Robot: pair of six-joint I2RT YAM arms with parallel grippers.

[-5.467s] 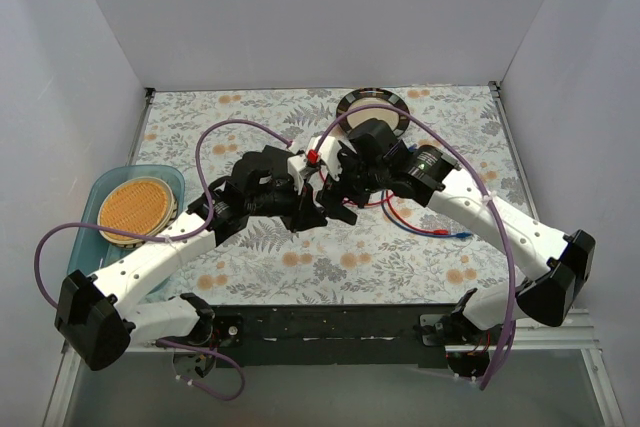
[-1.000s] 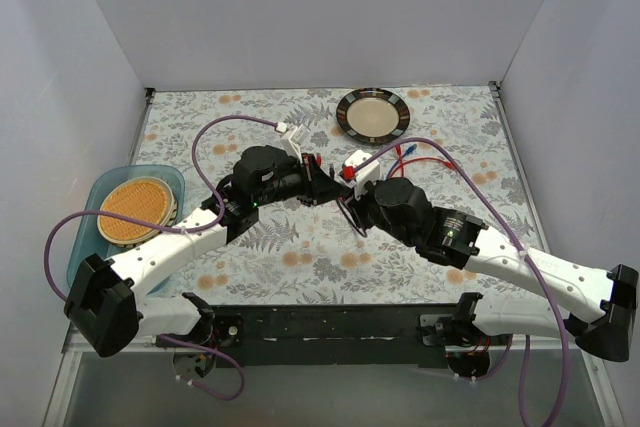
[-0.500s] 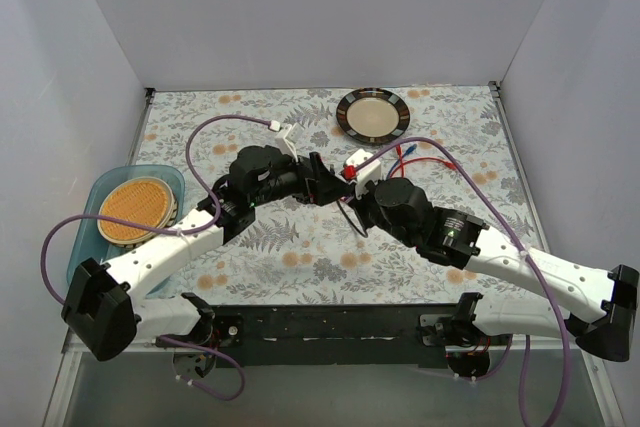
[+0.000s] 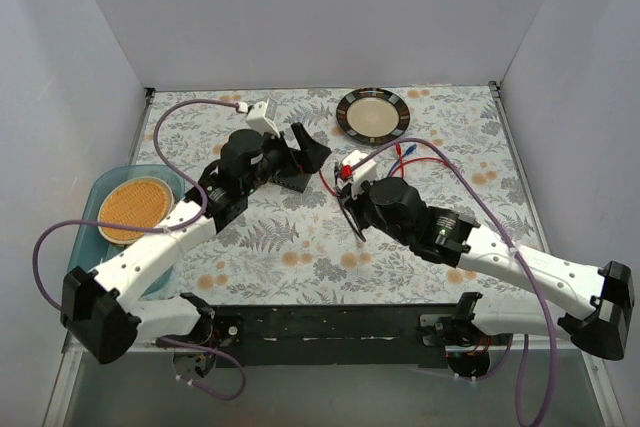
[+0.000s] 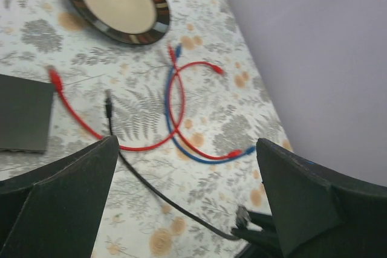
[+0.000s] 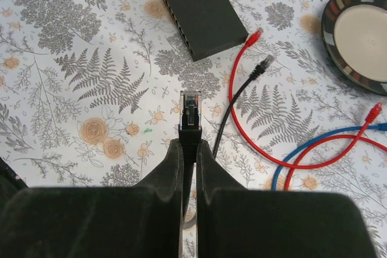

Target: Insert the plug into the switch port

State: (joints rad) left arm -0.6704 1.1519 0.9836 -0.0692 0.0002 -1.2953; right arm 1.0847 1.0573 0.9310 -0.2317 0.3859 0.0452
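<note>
The right pincer (image 6: 188,149) has its 2 fingers closed tight on the clear-tipped black cable plug (image 6: 190,108), which it holds tip-out above the floral-patterned counter (image 4: 300,247). The flat black rectangular switch box (image 6: 202,10) lies flat to the plug's left, apart from it. A row of small sockets (image 6: 179,27) runs along 1 long edge. The left pincer (image 5: 186,149) is spread wide and holds nothing. A red cable (image 6: 234,110), a blue cable (image 6: 314,149) and a dark-rimmed round ceramic plate (image 6: 363,34) lie further right.
</note>
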